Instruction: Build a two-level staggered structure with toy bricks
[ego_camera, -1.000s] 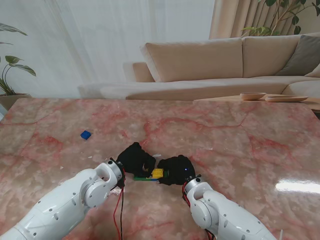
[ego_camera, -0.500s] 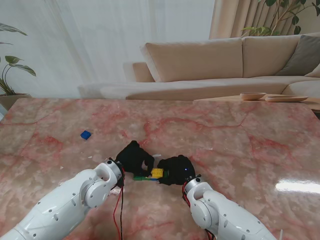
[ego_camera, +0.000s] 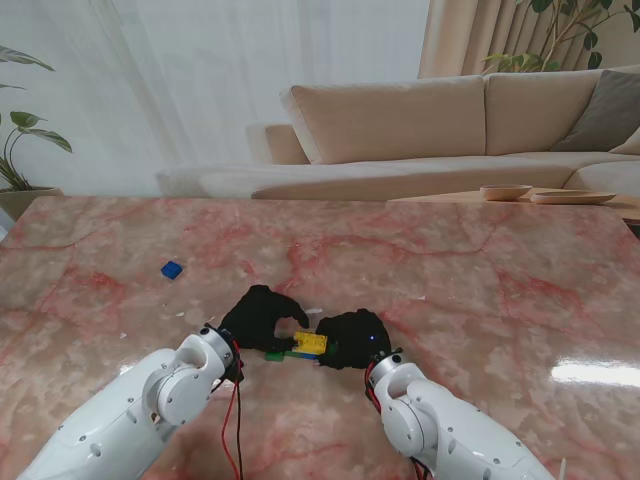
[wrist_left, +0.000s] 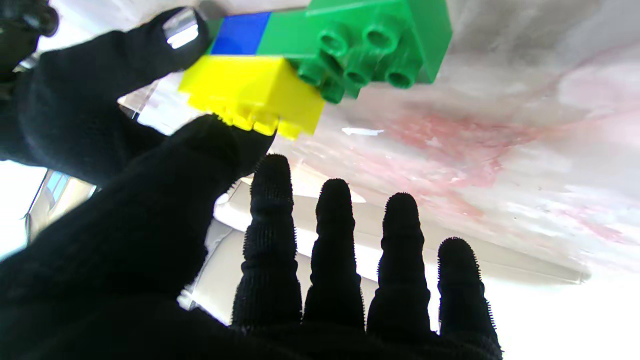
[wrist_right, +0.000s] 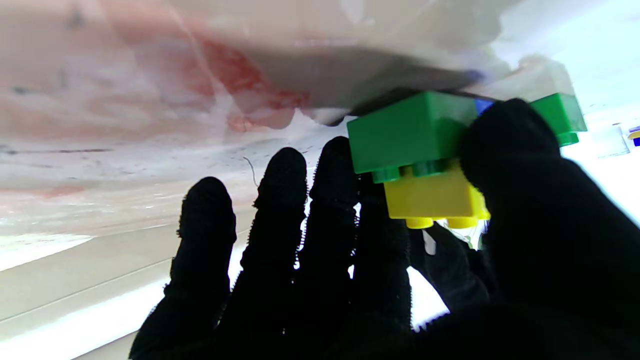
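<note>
A small brick stack lies on the marble table between my two hands. Its lower row is a green brick (wrist_left: 370, 45), a blue brick (wrist_left: 240, 40) and a second green brick (wrist_right: 410, 132). A yellow brick (ego_camera: 312, 343) (wrist_left: 250, 92) (wrist_right: 435, 197) sits on top, offset across the joint. My right hand (ego_camera: 352, 338) holds the stack, thumb (wrist_right: 515, 150) on one side and the straight fingers (wrist_right: 345, 190) on the other. My left hand (ego_camera: 260, 318) is open with fingers spread, and only its thumb (wrist_left: 215, 145) touches the yellow brick's studs.
A loose blue brick (ego_camera: 172, 269) lies farther away on the left of the table. A sofa (ego_camera: 400, 120) stands beyond the far edge, with a low wooden table and bowls (ego_camera: 505, 192) at the right. A red cable (ego_camera: 232, 420) hangs by my left forearm.
My left hand has slid left off the stack and spread open, uncovering more of the yellow and green bricks. The right hand and the stack have stayed put.
</note>
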